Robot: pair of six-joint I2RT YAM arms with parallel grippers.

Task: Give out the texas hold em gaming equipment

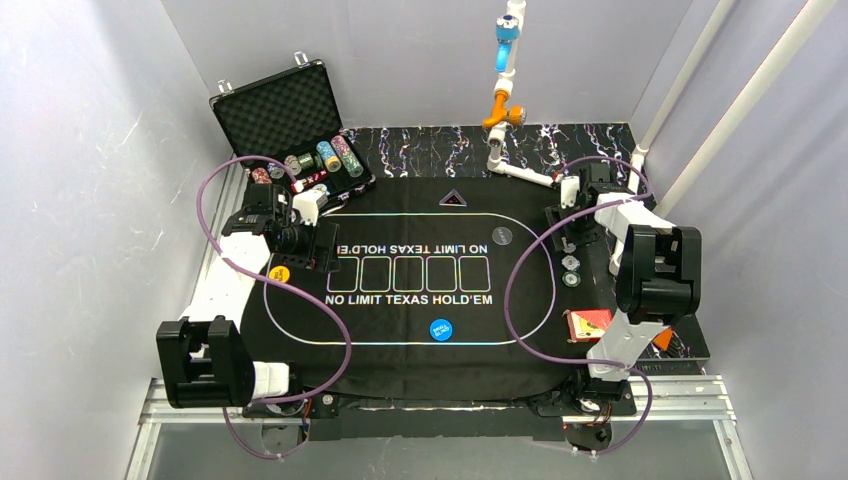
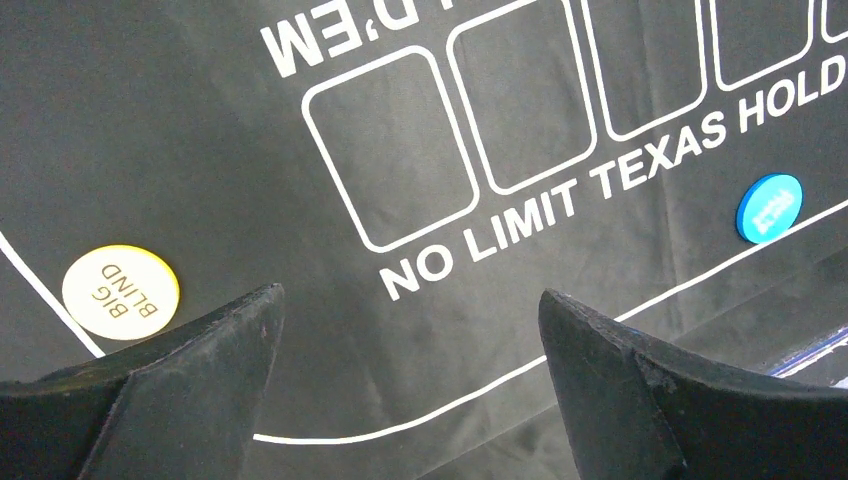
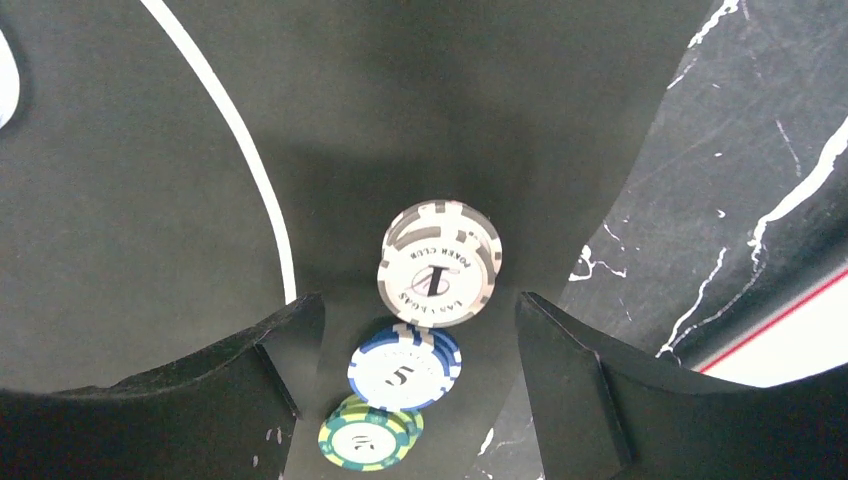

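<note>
Three short stacks of striped poker chips lie in a row on the mat's right edge: white (image 3: 437,277), blue (image 3: 404,368) and green-yellow (image 3: 367,434); from above they show as a small column (image 1: 571,262). My right gripper (image 3: 420,300) hangs over them, open, its fingers either side of the white stack without touching it. My left gripper (image 2: 410,298) is open and empty above the mat's left end (image 1: 322,252). A yellow "BIG BLIND" button (image 2: 121,292) lies just left of it. The blue button (image 2: 769,207) sits by the near white line. A red card deck (image 1: 588,322) rests near the right arm.
The black mat (image 1: 400,345) printed "NO LIMIT TEXAS HOLD'EM" covers the marbled table. An open foam-lined case (image 1: 285,110) with more chips (image 1: 325,160) stands at the back left. A round grey button (image 1: 502,236) lies right of the card outlines. Purple cables loop over both sides.
</note>
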